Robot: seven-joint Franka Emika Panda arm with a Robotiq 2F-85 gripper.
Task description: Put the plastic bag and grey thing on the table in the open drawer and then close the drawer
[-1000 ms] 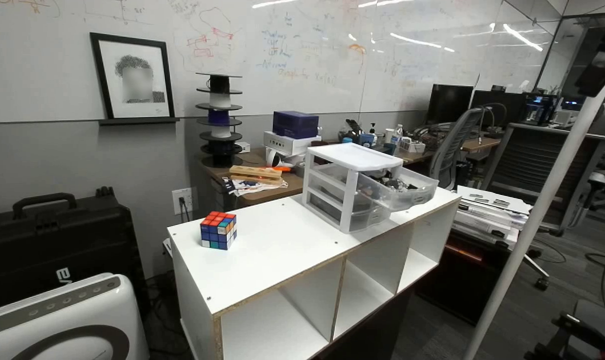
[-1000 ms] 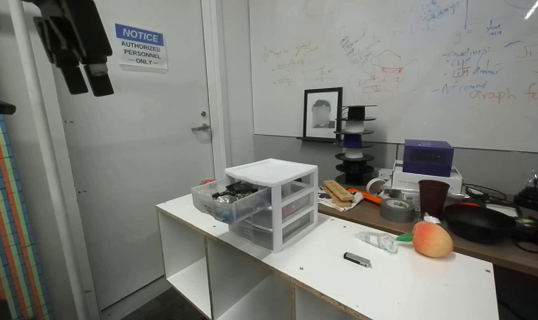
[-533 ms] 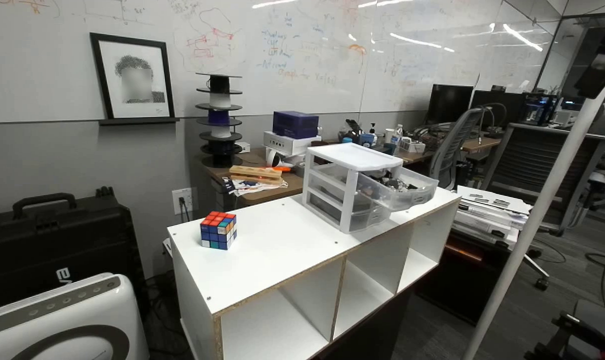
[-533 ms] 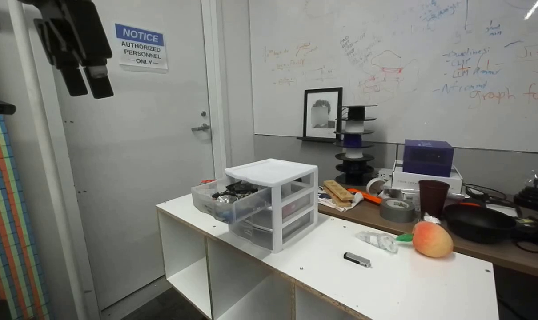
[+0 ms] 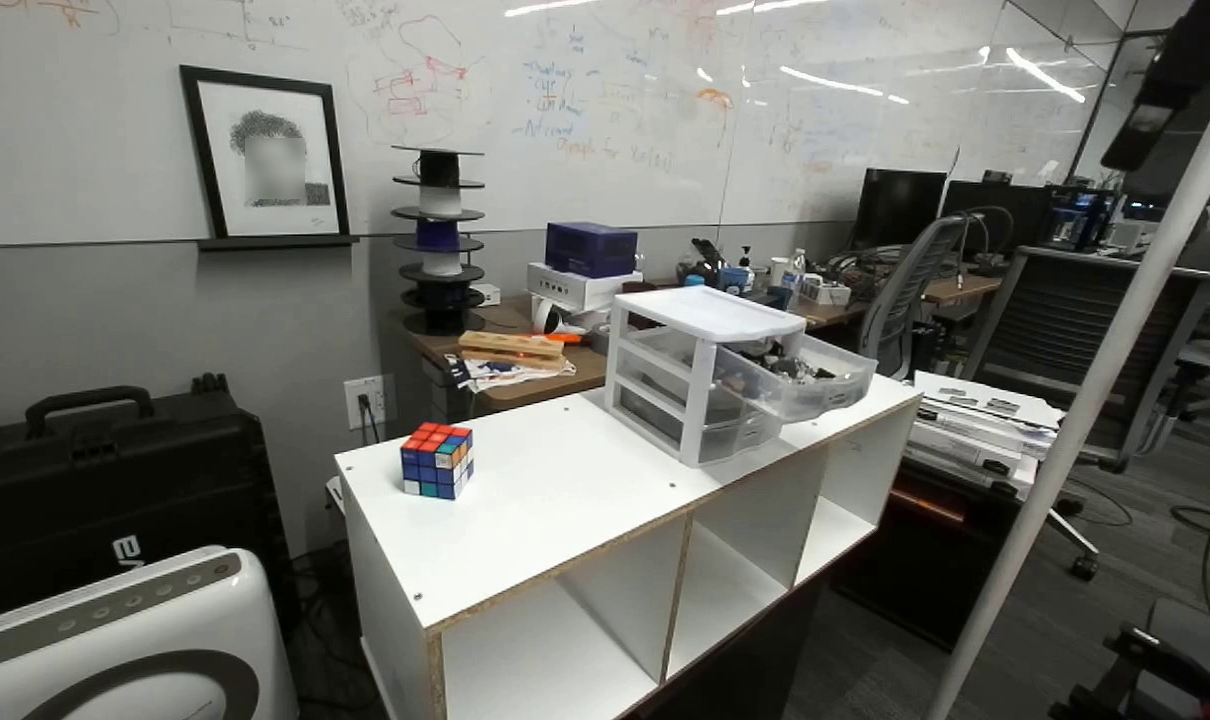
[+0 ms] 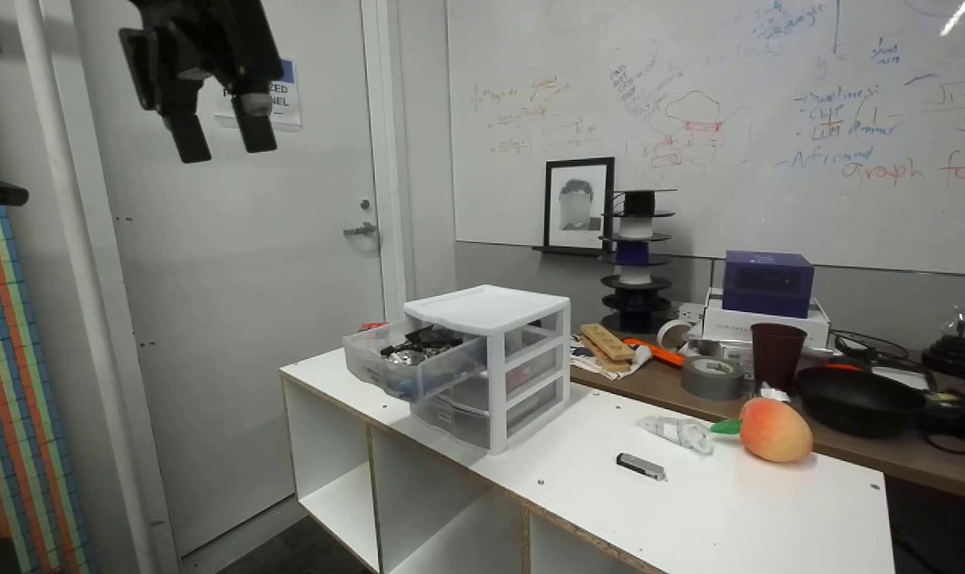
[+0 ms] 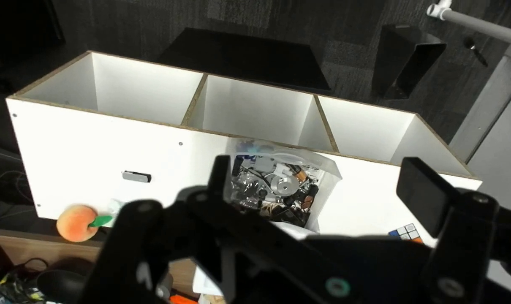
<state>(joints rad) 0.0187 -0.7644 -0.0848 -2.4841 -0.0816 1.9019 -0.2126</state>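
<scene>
In the wrist view my gripper (image 7: 321,179) hangs open high above the white table (image 7: 91,145), nothing between its fingers. An exterior view shows the same gripper (image 6: 224,143) up at the left, well clear of the chest. The top translucent drawer (image 6: 379,375) is pulled out and full of small parts; in the wrist view this drawer (image 7: 329,169) appears between the fingers. A clear crumpled plastic bag (image 6: 678,432) lies on the tabletop near the back edge. In front of it rests the small grey thing (image 6: 640,466). One finger partly covers the bag (image 7: 115,206).
A white chest (image 6: 486,309) holds the drawer, with two lower drawers pushed in. A peach with a green leaf (image 6: 776,430) sits beside the bag. On the chest's far side is a colourful cube (image 5: 437,460). A white pole (image 5: 1085,430) stands before the table.
In both exterior views my gripper has shifted toward the table side, slightly upward, and has turned a little. The bag, grey thing and drawer have stayed put.
</scene>
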